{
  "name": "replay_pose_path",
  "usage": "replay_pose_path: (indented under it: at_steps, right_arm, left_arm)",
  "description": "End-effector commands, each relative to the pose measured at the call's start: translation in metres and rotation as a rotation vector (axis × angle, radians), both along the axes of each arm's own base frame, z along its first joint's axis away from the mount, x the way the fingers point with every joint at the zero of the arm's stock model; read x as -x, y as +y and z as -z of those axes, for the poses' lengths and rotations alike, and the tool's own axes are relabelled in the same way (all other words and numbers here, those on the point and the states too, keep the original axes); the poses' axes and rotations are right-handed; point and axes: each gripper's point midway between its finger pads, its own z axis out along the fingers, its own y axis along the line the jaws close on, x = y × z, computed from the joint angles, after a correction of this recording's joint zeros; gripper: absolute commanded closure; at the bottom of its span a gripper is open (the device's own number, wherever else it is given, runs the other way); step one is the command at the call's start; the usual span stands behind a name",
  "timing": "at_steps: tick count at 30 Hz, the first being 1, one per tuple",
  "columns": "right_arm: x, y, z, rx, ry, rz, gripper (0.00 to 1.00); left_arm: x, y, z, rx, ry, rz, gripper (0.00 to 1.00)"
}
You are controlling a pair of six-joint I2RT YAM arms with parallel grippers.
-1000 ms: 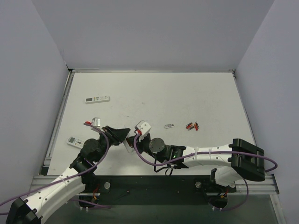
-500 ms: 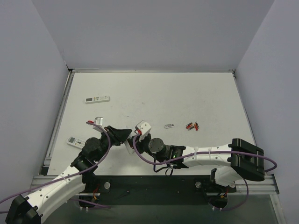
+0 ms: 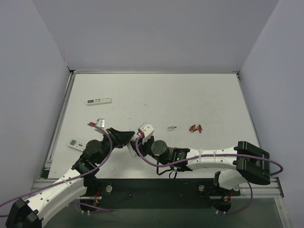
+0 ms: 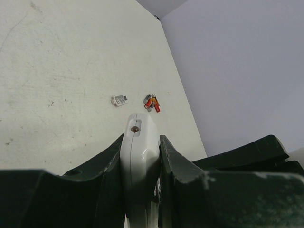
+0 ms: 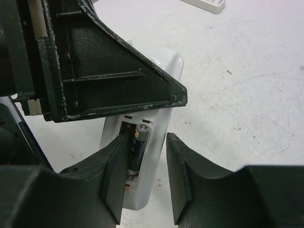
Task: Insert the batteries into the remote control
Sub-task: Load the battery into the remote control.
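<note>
Two left fingers point(image 4: 110, 164) pinch the remote control point(image 4: 138, 142) by its sides, the right fingers point(image 5: 183, 180) stand a little apart and empty beside one battery point(image 5: 137, 147) seated in its open back, and spare batteries point(image 4: 151, 102) lie well beyond on the bench point(image 4: 57, 71).

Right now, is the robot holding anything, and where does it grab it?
The left gripper pinches the remote control near one end. The right gripper is open and holds nothing.

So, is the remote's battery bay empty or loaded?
Loaded with at least one battery, seen lying in the remote control's open bay; whether a second slot is filled, cannot tell.
</note>
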Motion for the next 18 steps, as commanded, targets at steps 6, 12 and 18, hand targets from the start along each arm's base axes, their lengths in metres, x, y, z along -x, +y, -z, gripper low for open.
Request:
replay_pose_path:
  at_steps: [6,12,18]
  right_arm:
    - [0.006,-0.001,-0.030,-0.071,-0.010,-0.043,0.59]
    - [0.008,-0.004,-0.045,-0.057,-0.050,-0.079,0.36]
    - [0.017,-0.007,-0.060,-0.055,-0.083,-0.153,0.28]
  left_arm:
    - [0.002,-0.007,-0.065,0.124,-0.141,0.031,1.00]
    - [0.002,-0.008,-0.064,0.112,-0.136,0.039,1.00]
    - [0.002,-0.009,-0.063,0.095,-0.132,0.044,1.00]
